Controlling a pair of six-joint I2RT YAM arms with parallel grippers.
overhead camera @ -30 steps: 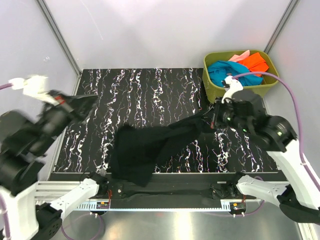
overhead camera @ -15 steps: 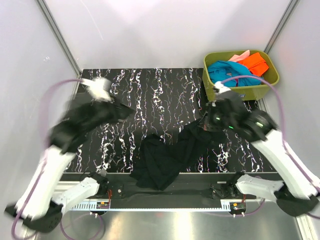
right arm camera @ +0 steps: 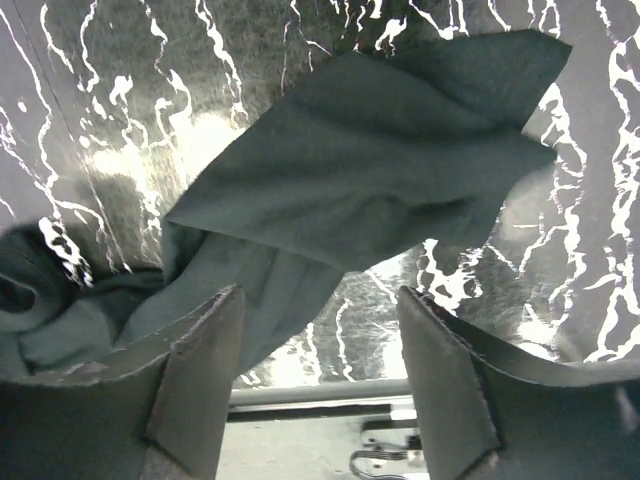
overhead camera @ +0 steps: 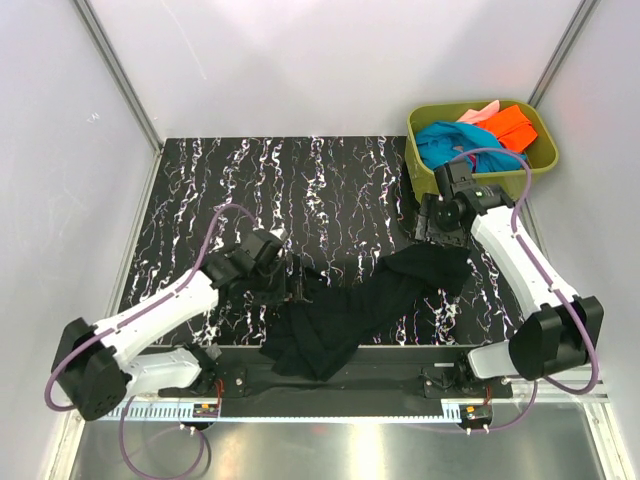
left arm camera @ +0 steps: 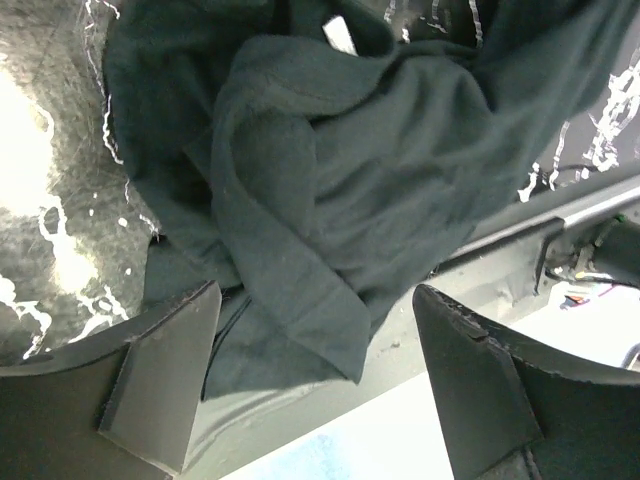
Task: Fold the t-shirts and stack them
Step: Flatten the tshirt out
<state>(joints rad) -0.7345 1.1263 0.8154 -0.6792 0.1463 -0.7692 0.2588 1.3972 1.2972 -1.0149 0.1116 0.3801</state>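
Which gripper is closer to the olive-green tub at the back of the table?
Right. The right gripper hangs just in front of the tub, by its near left corner; the left gripper is far across the table, at the left side of the black t-shirt.

Four tees: one black tee (overhead camera: 345, 310), one teal tee (overhead camera: 447, 140), one orange tee (overhead camera: 513, 123), one pink tee (overhead camera: 478, 112). One tub (overhead camera: 545, 160). Two arms: left arm (overhead camera: 160, 310), right arm (overhead camera: 520, 260). Two tools: left tool (overhead camera: 294, 283), right tool (overhead camera: 438, 228). One counter (overhead camera: 300, 180).
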